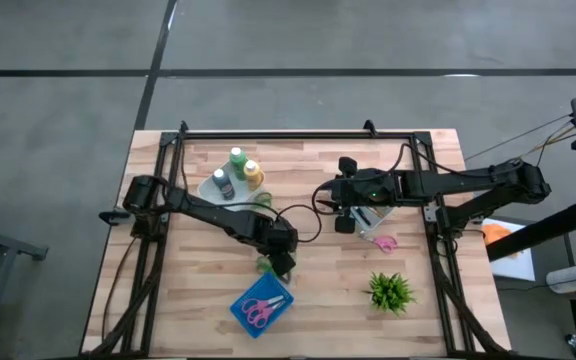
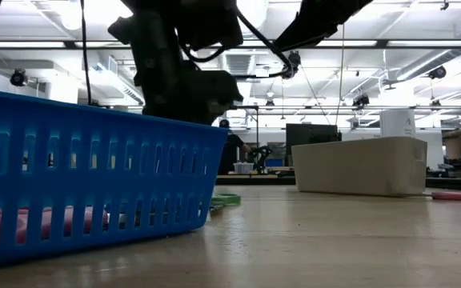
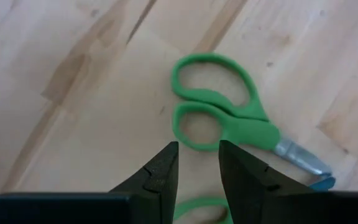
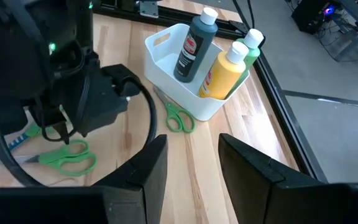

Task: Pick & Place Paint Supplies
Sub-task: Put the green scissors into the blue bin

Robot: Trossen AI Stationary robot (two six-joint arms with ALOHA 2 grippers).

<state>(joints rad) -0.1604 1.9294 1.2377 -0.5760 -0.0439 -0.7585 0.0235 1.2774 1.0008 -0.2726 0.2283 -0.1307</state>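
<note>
Three squeeze bottles, dark grey [image 4: 193, 45], yellow-orange [image 4: 224, 70] and green [image 4: 249, 46], stand upright in a white bin [image 4: 185, 87] at the table's far left. My left gripper [image 3: 197, 149] [image 1: 283, 260] points down at mid-table, open, just above green scissors [image 3: 219, 115] that lie flat on the wood. Its fingertips hang near the handle loops without touching them. Another green loop [image 3: 197, 208] shows low between the fingers. My right gripper [image 4: 191, 146] [image 1: 345, 215] hovers open, high over the table's right half, holding nothing.
A blue basket [image 1: 263, 305] holding pink scissors sits at the near edge, close to my left gripper. A second pair of green scissors [image 4: 179, 118] lies beside the bin. A white box [image 2: 362, 164], a pink item [image 1: 385, 242] and a potted plant [image 1: 390, 290] occupy the right half.
</note>
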